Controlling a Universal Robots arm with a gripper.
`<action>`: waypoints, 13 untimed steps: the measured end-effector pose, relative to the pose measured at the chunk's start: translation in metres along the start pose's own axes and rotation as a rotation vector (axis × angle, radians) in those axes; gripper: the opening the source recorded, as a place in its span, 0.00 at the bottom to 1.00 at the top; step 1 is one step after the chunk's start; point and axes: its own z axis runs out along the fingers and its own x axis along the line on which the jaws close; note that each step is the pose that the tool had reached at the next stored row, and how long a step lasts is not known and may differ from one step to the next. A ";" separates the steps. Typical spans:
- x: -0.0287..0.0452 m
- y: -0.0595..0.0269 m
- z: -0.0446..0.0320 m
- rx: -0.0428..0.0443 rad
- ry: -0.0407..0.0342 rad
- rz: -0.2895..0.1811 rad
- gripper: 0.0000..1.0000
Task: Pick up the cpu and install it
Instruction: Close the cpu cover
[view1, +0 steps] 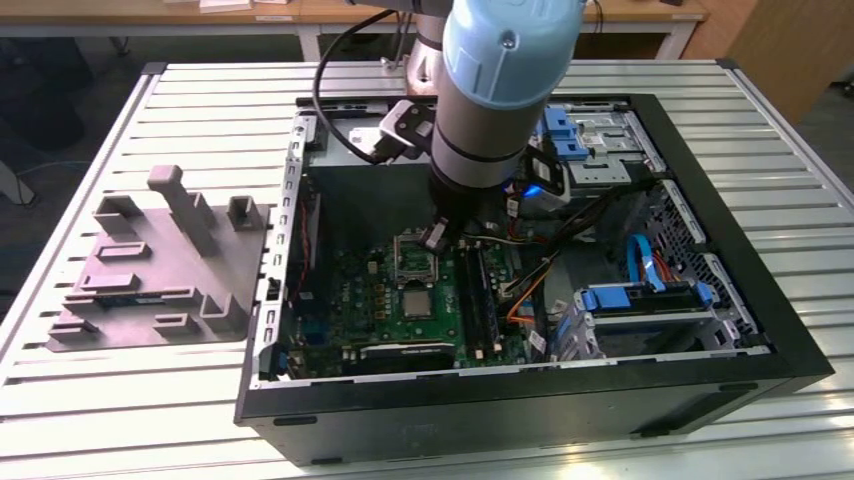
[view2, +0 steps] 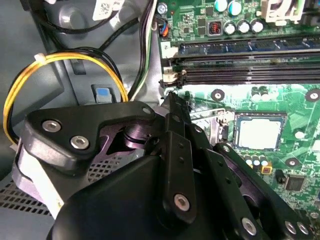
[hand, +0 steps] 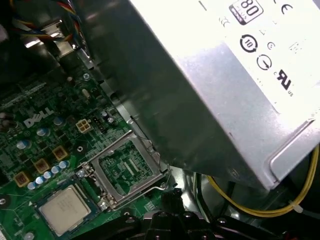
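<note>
Exterior view: arm plunges vertically, claw (view1: 437, 238) near the cpu (view1: 419, 304).

a slatted metal table (view1: 120, 400), wooden desks (view1: 334, 12) behind it, dark floor (view1: 54, 110)

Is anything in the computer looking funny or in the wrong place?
Nothing looks broken or spilled. The cpu lies flat on the green board, in the socket, whose metal frame stands open. The gripper hangs just beside the open frame.
</note>
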 end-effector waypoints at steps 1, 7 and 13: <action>-0.0004 0.0000 0.0007 -0.0010 -0.0011 0.000 0.11; -0.0016 0.0005 0.0028 -0.0073 -0.0088 -0.002 0.11; -0.0016 0.0005 0.0029 -0.0087 -0.0107 -0.002 0.11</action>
